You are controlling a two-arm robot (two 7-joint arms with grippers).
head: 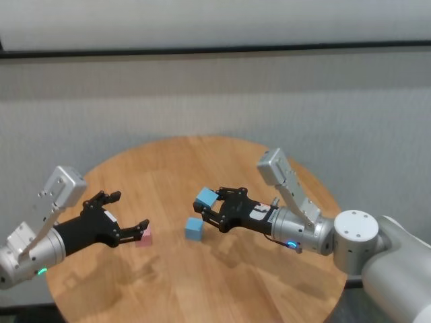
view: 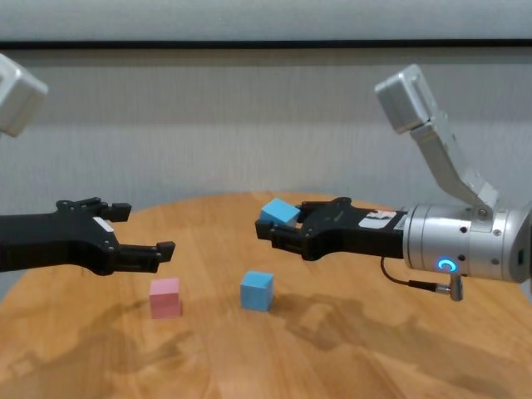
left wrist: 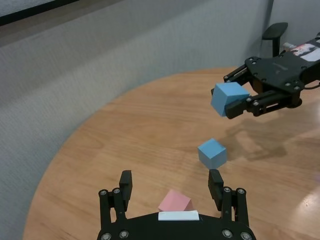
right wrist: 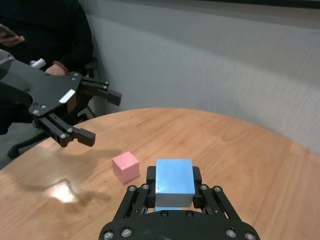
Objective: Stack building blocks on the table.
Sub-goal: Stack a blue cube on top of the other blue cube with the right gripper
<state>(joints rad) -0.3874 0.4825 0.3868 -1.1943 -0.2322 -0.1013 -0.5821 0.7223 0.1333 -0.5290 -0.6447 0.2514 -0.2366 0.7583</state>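
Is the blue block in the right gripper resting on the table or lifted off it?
Lifted. The right gripper is shut on a light blue block, held in the air above the other blue block, which sits on the table.

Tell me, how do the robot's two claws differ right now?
The right gripper is shut on a light blue cube, held in the air; the left gripper is open and empty, hovering above the pink cube. Both are black and raised off the table.

Round wood-grain table (head: 222,282), a pink cube (head: 143,238) and apparently one light-blue cube (head: 194,229) on it.
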